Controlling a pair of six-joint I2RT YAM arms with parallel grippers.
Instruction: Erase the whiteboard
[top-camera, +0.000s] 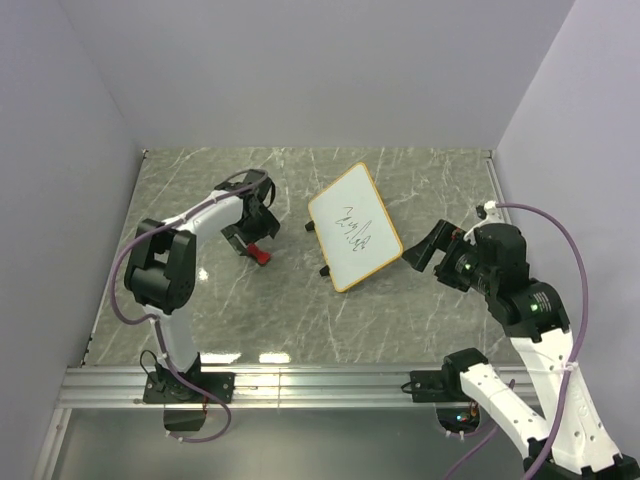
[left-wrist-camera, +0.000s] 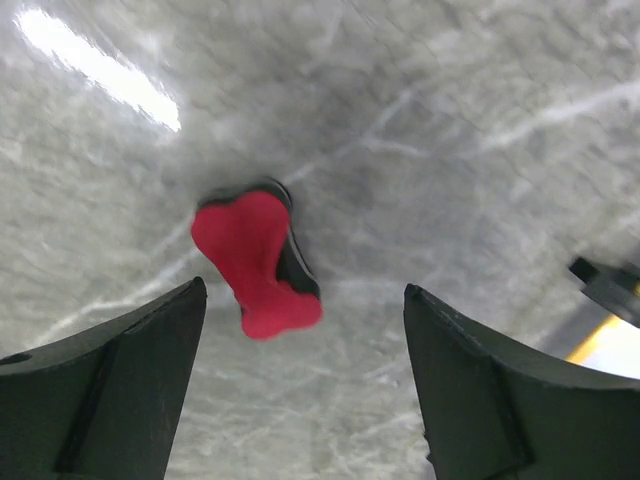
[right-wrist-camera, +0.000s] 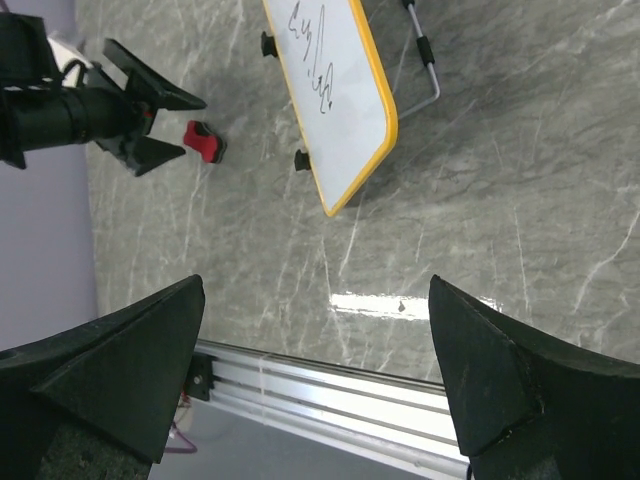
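Right arm's base (top-camera: 470, 385) sits at five o'clock overhead; the right gripper (top-camera: 425, 250), spread wide and empty, is just beside the whiteboard (top-camera: 355, 240) on the worktop (top-camera: 300, 320) (black scribbles on it). Left wrist: the left gripper (left-wrist-camera: 300, 300), wide open and empty, hangs over the red eraser (left-wrist-camera: 258, 262). Right wrist: whiteboard (right-wrist-camera: 330, 90) at twelve o'clock, eraser (right-wrist-camera: 203, 140) at ten.

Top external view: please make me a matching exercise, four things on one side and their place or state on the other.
1 whiteboard
2 red eraser
3 left jaws
4 right jaws

A open, right of the whiteboard
B lies on the table, left of the whiteboard
C bears black scribble
D open over the red eraser

Pairs: 1-C, 2-B, 3-D, 4-A
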